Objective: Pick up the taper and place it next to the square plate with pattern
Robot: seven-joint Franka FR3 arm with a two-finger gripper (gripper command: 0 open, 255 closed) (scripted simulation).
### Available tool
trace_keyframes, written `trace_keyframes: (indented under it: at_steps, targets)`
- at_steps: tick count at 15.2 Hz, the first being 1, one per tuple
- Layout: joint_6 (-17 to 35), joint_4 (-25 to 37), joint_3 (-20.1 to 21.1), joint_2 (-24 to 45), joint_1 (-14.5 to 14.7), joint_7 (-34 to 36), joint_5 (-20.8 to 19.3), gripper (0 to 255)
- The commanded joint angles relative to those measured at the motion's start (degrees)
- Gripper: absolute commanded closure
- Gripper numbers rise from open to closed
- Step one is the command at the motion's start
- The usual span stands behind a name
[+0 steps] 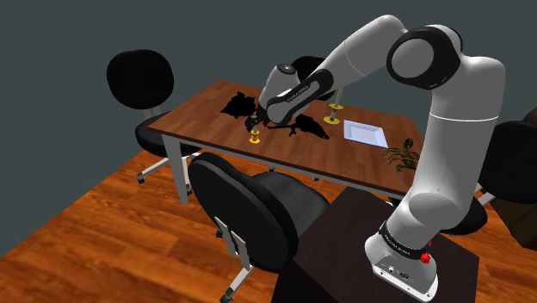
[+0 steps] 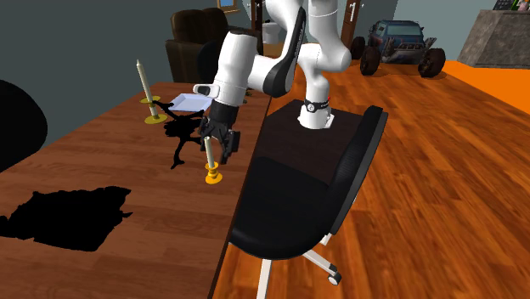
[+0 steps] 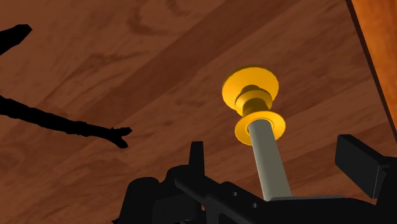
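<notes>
Near table edge: pale taper [image 1: 255,129] stood upright in a yellow holder [image 1: 255,138] on the brown wooden table [image 1: 198,110], close to the long edge that faced the robot's stand.
Gripper: black gripper [image 1: 256,120] was lowered over the taper, with one finger on each side of the shaft.
Finger state: in the wrist view the fingers [image 3: 196,153] stood apart, the taper [image 3: 270,159] was between them, and a gap showed on both sides; not clasped.
Contact check: in the second exterior view the gripper [image 2: 217,143] overlapped the taper [image 2: 210,157], so contact could not be judged there; it looked untouched.
Plate: white square plate [image 1: 366,132] lay flat to the shoulder view's right, well apart from the taper; drawn plain.
Second taper: another taper [image 2: 144,81] in its own yellow holder stood on the far side of the table, near the plate [image 2: 191,102].
Other items: thin black figure [image 1: 305,127] lay between the taper and the plate; a flat black patch [image 2: 68,217] lay further along the tabletop.
Chair: black office chair [image 1: 249,202] was at the near edge, just beside the taper's position.
</notes>
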Motion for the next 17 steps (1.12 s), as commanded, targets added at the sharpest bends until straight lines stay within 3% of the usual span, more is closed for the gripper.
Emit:
trace_keyframes:
  at_steps: [1,4,5,17]
  targets:
    - [0.0,0.1,0.0,0.1,0.0,0.0,0.0,0]
    - [0.0,0.1,0.0,0.1,0.0,0.0,0.0,0]
    - [0.0,0.1,0.0,0.1,0.0,0.0,0.0,255]
    - [-1.9,0.5,0.3,-1.5,-0.2,-0.5,0.4,255]
